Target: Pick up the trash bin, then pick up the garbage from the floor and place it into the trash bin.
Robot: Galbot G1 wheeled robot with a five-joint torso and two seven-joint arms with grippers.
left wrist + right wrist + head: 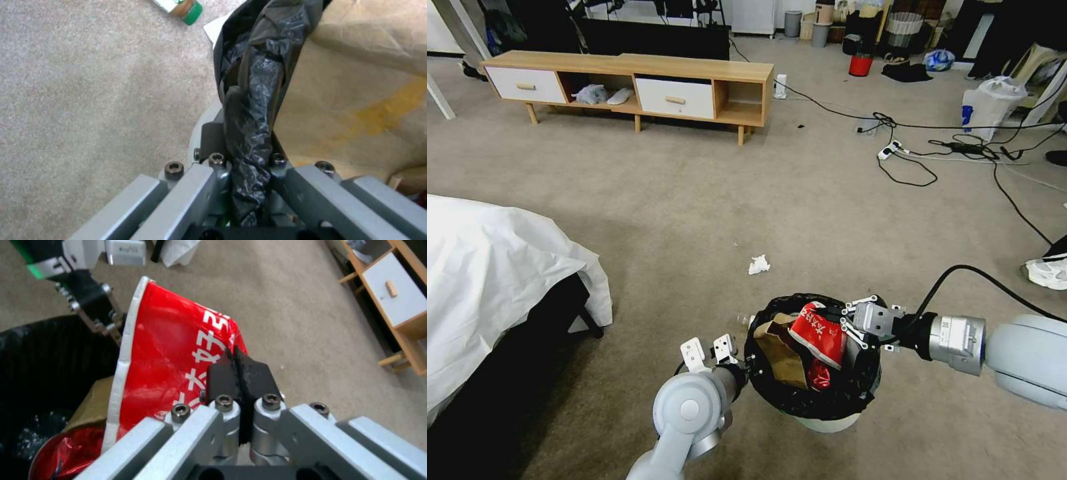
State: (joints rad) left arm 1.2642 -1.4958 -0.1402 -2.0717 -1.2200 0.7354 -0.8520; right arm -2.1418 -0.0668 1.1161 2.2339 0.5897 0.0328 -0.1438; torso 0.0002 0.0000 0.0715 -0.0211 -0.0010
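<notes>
Two tools: left tool (715, 352) clamped on bin (827, 421) rim; right tool (240, 373) pinching carton (173, 356).
Carton: light, crushable; edge grip advised.

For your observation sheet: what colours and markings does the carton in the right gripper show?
The carton is red with white characters and a white edge, clearest in the right wrist view.
</notes>
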